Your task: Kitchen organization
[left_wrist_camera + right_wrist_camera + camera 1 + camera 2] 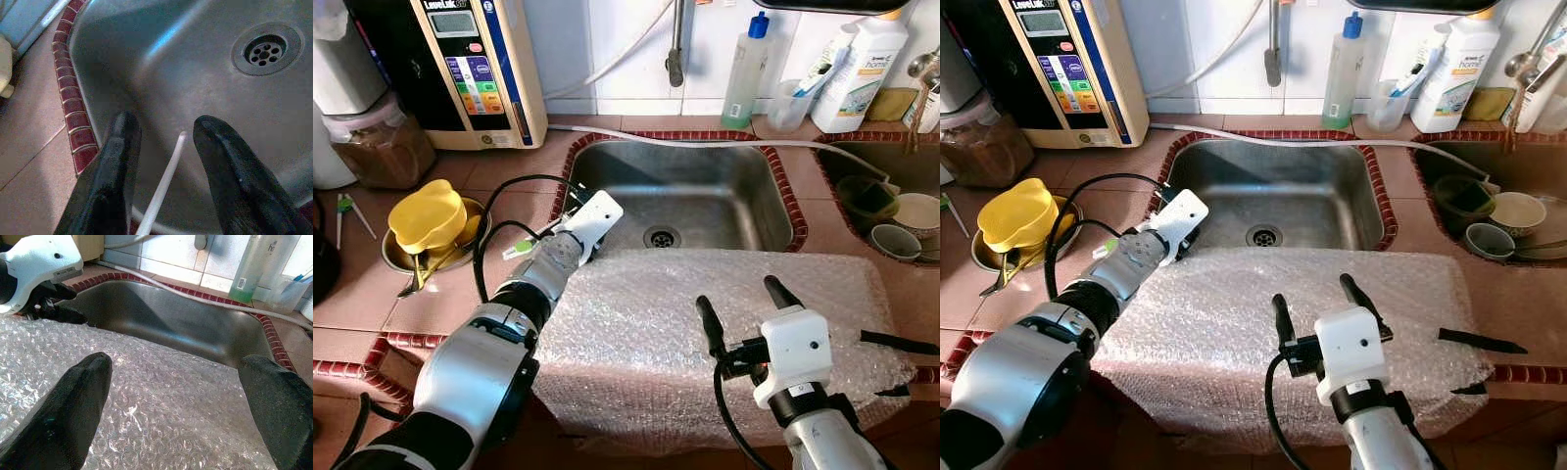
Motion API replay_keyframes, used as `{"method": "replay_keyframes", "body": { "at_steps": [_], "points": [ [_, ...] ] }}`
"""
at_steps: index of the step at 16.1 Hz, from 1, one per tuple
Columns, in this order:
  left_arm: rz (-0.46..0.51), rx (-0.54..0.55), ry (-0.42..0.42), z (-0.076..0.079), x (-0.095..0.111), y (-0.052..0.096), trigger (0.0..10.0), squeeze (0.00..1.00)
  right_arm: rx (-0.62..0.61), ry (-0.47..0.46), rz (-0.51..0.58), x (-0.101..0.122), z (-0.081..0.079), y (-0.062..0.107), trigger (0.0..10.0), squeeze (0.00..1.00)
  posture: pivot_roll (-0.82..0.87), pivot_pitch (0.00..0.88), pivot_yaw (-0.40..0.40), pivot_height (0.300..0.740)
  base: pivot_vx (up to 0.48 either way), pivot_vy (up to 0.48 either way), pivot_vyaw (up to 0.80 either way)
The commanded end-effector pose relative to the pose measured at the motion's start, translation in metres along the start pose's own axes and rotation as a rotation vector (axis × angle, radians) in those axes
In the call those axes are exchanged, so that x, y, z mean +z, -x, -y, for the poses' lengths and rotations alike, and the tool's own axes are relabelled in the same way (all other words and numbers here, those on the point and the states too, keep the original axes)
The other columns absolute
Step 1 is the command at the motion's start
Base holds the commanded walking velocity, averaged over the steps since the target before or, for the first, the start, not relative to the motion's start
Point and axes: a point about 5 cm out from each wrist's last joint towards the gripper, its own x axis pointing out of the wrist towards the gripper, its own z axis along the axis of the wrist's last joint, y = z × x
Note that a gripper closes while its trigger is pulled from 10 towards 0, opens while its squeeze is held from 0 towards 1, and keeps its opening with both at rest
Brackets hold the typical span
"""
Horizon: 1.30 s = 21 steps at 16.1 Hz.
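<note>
A sheet of bubble wrap (646,323) is draped over the counter's front edge, before the steel sink (705,191). My left gripper (168,122) hovers at the sink's front left corner, just past the wrap's edge. Its fingers (120,147) stand apart, pointing into the basin toward the drain (264,49). A thin white stick (166,181) lies in the gap between them; it touches neither fingertip. My right gripper (739,299) is open above the middle of the bubble wrap, with nothing between its fingers (73,396).
A yellow cup (429,215) sits in a metal bowl on the left counter, near a jar (382,147) and a water purifier (475,69). Bottles (744,69) line the back wall. Bowls (901,220) fill a second sink at the right.
</note>
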Motion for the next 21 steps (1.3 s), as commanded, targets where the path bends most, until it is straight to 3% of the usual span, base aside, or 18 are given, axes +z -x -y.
{"method": "replay_keyframes", "body": {
  "at_steps": [1,14,21],
  "points": [
    [-0.055,-0.026,-0.005,0.004,-0.011,0.001,0.0,0.0,-0.014,0.002,-0.018,-0.002,0.002,0.0,10.0,0.0,-0.06,0.088,0.069,0.74,0.0,0.0,0.0],
    [-0.057,-0.039,-0.066,0.005,-0.013,0.001,0.0,0.0,-0.024,0.004,-0.014,-0.002,0.002,0.0,10.0,0.0,-0.07,0.075,0.078,0.74,0.0,0.0,0.0],
    [0.061,0.055,-0.062,-0.004,0.0,0.001,0.0,0.0,-0.023,0.009,-0.007,-0.003,0.004,-0.004,10.0,0.0,-0.05,0.061,0.07,0.74,0.0,0.0,0.0]
  ]
}}
